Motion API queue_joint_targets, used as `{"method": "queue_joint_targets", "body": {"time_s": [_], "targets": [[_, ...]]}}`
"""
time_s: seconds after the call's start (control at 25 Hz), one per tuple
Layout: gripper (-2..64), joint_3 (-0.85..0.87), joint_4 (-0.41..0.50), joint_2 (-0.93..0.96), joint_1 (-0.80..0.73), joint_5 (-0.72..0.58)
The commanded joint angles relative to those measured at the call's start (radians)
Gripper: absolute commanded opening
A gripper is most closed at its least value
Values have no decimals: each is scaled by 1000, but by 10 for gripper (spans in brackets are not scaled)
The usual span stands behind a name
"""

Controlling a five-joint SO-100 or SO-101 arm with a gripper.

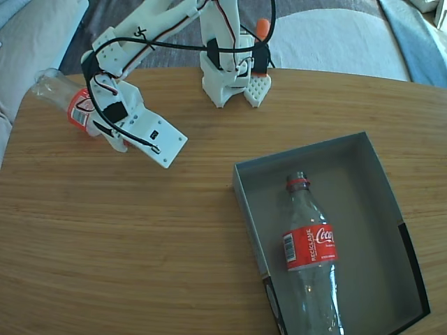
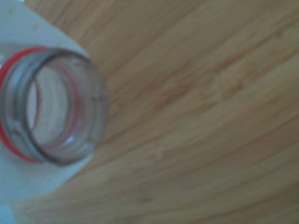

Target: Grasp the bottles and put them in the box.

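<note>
One clear bottle (image 1: pixel 311 246) with a red label lies lengthwise in the grey-blue box (image 1: pixel 363 202), neck pointing to the far side. At the table's far left corner my gripper (image 1: pixel 112 136) is shut on the neck of a second bottle (image 1: pixel 66 94), whose base sticks out past the table edge. In the wrist view that bottle's open mouth with its red ring (image 2: pixel 51 107) fills the left side, blurred, against a white finger (image 2: pixel 42 186). This bottle rests on the table.
The wooden table (image 1: pixel 140 244) is round-cornered. The arm's white base (image 1: pixel 230 77) stands at the far middle edge. The box sits at the near right corner, with room beside the bottle in it. Cushions lie beyond the table.
</note>
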Motion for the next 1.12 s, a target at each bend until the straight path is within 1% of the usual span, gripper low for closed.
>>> {"method": "queue_joint_targets", "body": {"time_s": [0.0,0.04,0.08,0.16,0.2,0.28,0.44,0.56,0.68,0.76,0.96,1.08], "targets": [[95,-92,-6,25,-3,-3],[91,-124,2,26,-5,-3],[72,-164,8,26,-8,-3],[10,-242,8,26,-12,-3],[-7,-275,9,26,-23,-3],[-4,-333,20,26,-41,-3],[-4,-474,101,26,-126,-5],[-4,-578,186,26,-235,-5],[-4,-680,268,26,-380,-5],[-4,-739,308,26,-485,-5],[-4,-867,365,26,-733,-5],[-4,-923,376,26,-865,-5]]}}
